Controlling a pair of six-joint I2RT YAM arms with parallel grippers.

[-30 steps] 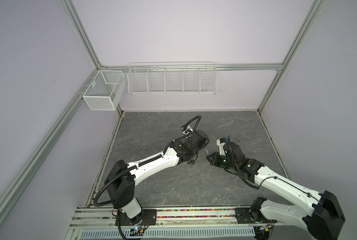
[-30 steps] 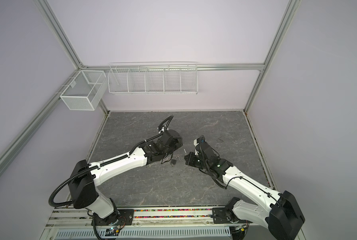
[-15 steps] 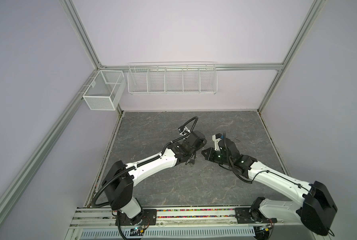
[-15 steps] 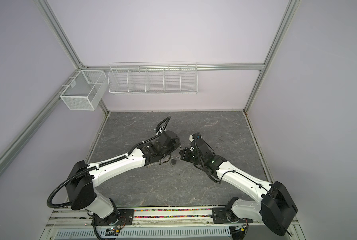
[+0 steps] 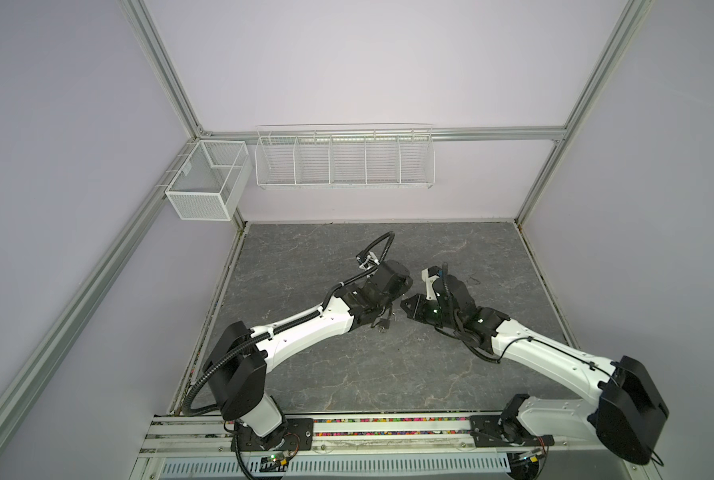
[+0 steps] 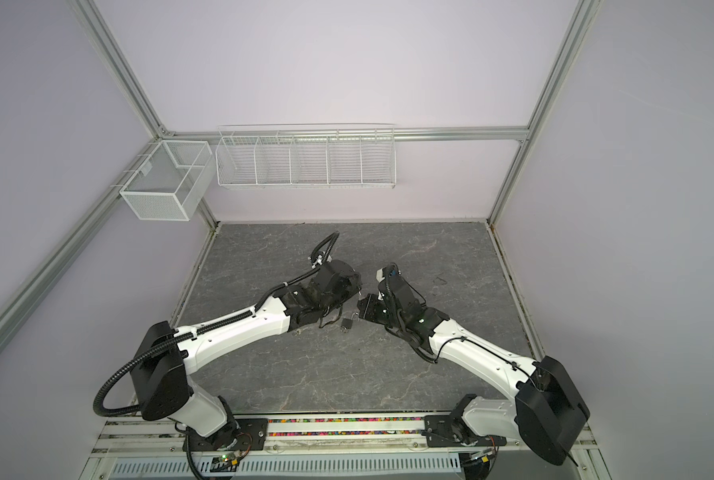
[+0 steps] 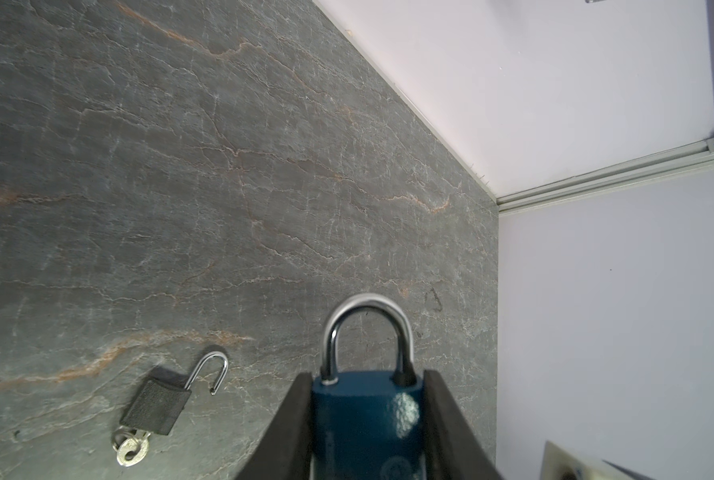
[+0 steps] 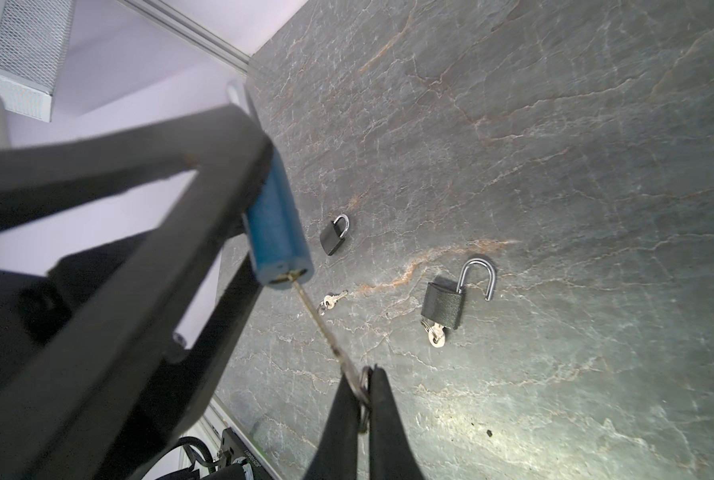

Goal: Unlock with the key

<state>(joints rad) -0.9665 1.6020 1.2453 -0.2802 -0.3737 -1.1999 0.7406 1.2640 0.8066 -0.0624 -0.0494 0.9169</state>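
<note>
At the front, the rail (image 5: 347, 432) holds the two arm bases. The right arm (image 5: 546, 357) has swung in toward the middle since a second ago, when its tip sat farther from the left arm (image 5: 305, 332). Now the two tips nearly meet. Between the rail and the tips the gray table (image 5: 347, 382) is bare, so there is lots of room on that side. A black lock (image 6: 347, 323) lies flat on the table just in front of the tips. Its loop is swung out and a second key (image 8: 435, 336) sits at its bottom end; it has not moved. The right pincer (image 8: 364, 376) is squeezed all the way together on the round end of the key (image 8: 326, 332). The key is long and thin and points at the blue lock (image 8: 278, 232). Its tip touches the keyhole at the bottom, but I cannot tell how far in it is. The left pincer (image 7: 367, 374) is partly closed and grips the blue lock by its two sides, up off the table. The lock's silver loop sticks out past the fingers and is clicked down. A small black lock (image 8: 333, 237) and a loose key (image 8: 330, 300) lie on the table near each other, not touching. Behind the arms there is more bare table up to the back wall (image 5: 368, 83). Both side edges are well apart from the tips. High on that wall hangs a long basket (image 5: 343, 166), and on the left wall a box basket (image 5: 206, 187).
</note>
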